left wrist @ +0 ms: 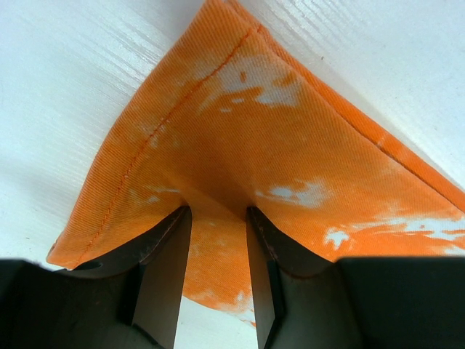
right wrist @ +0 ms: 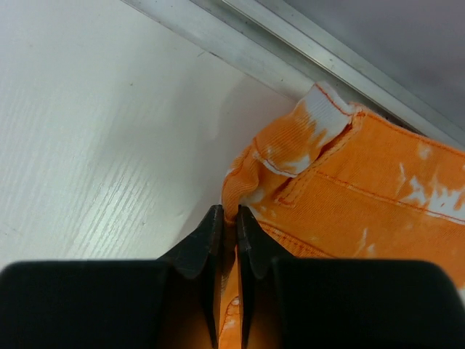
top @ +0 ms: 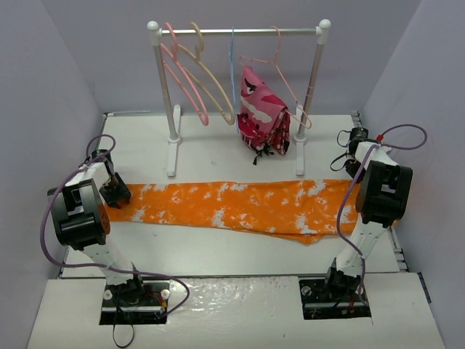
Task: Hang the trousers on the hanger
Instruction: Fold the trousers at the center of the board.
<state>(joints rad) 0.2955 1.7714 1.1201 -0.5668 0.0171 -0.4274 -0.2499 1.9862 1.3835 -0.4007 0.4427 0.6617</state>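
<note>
Nearest, on the left, at the leg hem of the trousers (top: 240, 206) with the left fingers (top: 116, 195), still part open over the flat cloth. On the right, pinching the waist corner with the right fingers (right wrist: 222, 222), closed almost flat on a thin edge only. Between the two, lying stretched flat along the surface (top: 218, 251), waist to the right and hem to the left. Likely to slip out of the right pinch during a lift, because of so little cloth inside. Possible also to raise only one layer at the left, leaving the other leg to hang and drag. Further back, hanging on the rack (top: 240, 31): the hanger (top: 201, 116), well apart from the cloth and hard to fetch with both pairs of fingers busy. Risk of sweeping against the foot of the rack or the camouflage garment (top: 263, 116) while carrying such a long cloth there, and of knocking the hanger off its rail.
</note>
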